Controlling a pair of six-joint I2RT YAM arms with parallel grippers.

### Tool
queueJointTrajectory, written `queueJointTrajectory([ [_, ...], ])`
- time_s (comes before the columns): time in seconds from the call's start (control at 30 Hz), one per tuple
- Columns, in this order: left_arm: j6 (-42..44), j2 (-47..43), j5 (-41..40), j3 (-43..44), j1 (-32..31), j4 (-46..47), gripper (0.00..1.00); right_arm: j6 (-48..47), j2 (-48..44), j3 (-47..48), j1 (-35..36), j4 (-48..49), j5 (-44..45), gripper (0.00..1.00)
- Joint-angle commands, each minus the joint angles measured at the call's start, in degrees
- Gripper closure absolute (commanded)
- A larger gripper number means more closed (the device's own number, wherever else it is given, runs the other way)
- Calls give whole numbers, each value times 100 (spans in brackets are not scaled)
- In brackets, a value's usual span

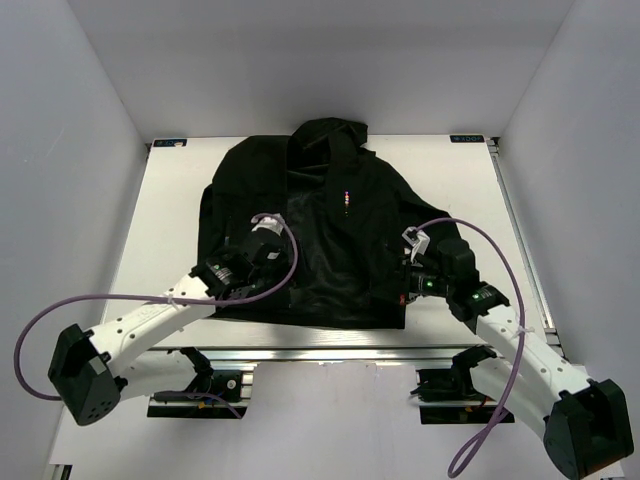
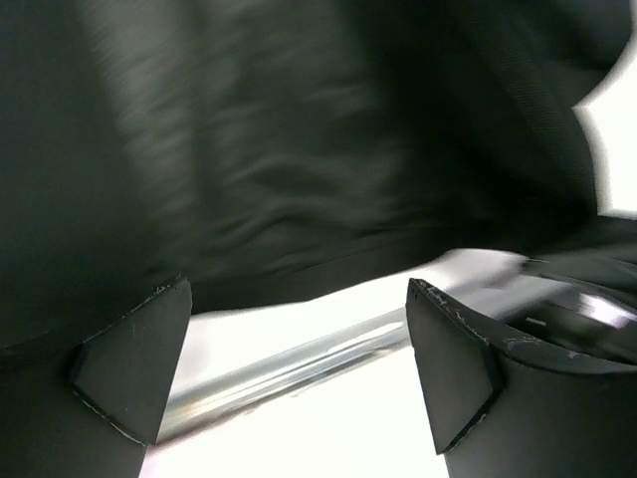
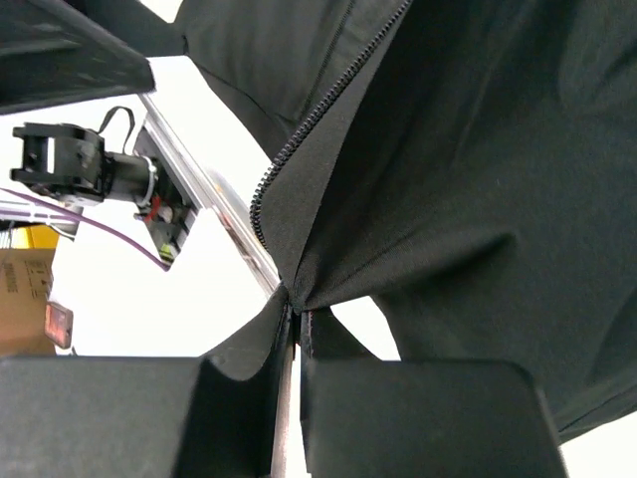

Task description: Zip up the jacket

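The black jacket (image 1: 320, 220) lies spread on the white table (image 1: 170, 200), hood at the far side, tiny red-white marks (image 1: 346, 197) on its chest. My left gripper (image 1: 240, 270) hovers over the jacket's lower left part. In the left wrist view it (image 2: 299, 289) stands open with nothing between its fingers, dark jacket fabric (image 2: 279, 149) just beyond. My right gripper (image 1: 405, 275) is at the lower right hem. In the right wrist view it (image 3: 297, 314) is shut on a pinched fold of the jacket (image 3: 478, 149), beside the open zipper teeth (image 3: 299, 129).
An aluminium rail (image 1: 330, 353) runs along the table's near edge, also showing as the rail (image 2: 299, 363) under the left fingers. Grey walls close in the table on three sides. Purple cables (image 1: 480, 250) loop off both arms.
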Motion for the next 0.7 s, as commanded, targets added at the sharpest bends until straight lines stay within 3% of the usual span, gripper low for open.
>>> queueJointTrajectory([
  [0.0,-524,231,-690,-133,-1,-1497,2,-286,158,181,9,-28,-5,100],
  [0.1,-593,643,-836,-345,-1,-1436,2,-365,307,190,9,16,-84,100],
  [0.43,-489,2243,-2208,595,25,-1655,2,-514,361,190,1,-80,29,100],
  [0.67,-76,2710,-1972,605,209,-1234,3,-567,387,217,9,-212,179,100],
])
